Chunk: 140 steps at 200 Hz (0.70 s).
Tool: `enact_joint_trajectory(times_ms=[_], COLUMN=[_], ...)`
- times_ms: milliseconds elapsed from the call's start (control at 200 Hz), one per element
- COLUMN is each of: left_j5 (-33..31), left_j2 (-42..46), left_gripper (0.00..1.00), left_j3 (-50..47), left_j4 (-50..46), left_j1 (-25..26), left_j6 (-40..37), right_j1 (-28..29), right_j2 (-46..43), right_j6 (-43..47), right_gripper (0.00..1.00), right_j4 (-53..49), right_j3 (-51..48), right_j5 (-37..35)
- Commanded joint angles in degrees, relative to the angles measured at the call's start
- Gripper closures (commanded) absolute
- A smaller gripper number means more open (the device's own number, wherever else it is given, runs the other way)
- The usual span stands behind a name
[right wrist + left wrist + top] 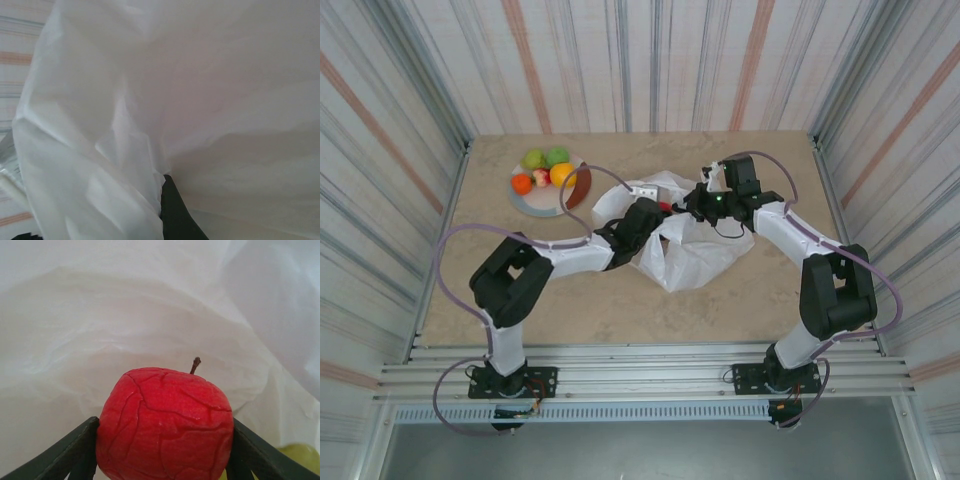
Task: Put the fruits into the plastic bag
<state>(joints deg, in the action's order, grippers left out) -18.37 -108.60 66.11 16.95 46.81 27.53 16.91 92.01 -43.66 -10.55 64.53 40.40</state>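
Apple (165,425), likely rigid and light, is clamped across its sides by left jaws; right jaws pinch flimsy, slippery bag (200,100).

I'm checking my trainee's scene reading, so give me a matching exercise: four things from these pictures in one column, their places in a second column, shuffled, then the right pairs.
Things
1. red round apple with a brown stem
2. orange round fruit
3. thin crinkled white plastic bag
4. yellow-green round fruit

Places
A. on the round multicoloured plate
B. pinched in the shut jaws of the right gripper
C. between the jaws of the left gripper
D. low against the white plastic, beside the apple

Pairs: 1-C, 2-A, 3-B, 4-D
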Motion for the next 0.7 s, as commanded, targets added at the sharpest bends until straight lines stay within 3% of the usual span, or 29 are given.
enact_joint_trajectory(times_ms=[0, 356, 696], left_j5=[-3.0, -0.2, 3.9], left_j2=[-2.6, -1.1, 4.7], left_gripper=[0.32, 0.15, 0.10], left_j3=[2.7, 2.8, 0.0], left_j4=[5.2, 4.4, 1.1], left_j1=[0.1, 0.1, 0.1], left_j6=[0.8, -3.2, -5.6], right_j1=[-0.2, -1.4, -2.4], right_j2=[-0.1, -0.4, -0.8], right_j6=[2.1, 3.2, 5.2], right_gripper=[1.00, 1.00, 1.00], right_j4=[-2.2, -3.5, -5.4], right_j3=[2.2, 2.1, 1.9], right_j5=[0.9, 0.7, 0.4])
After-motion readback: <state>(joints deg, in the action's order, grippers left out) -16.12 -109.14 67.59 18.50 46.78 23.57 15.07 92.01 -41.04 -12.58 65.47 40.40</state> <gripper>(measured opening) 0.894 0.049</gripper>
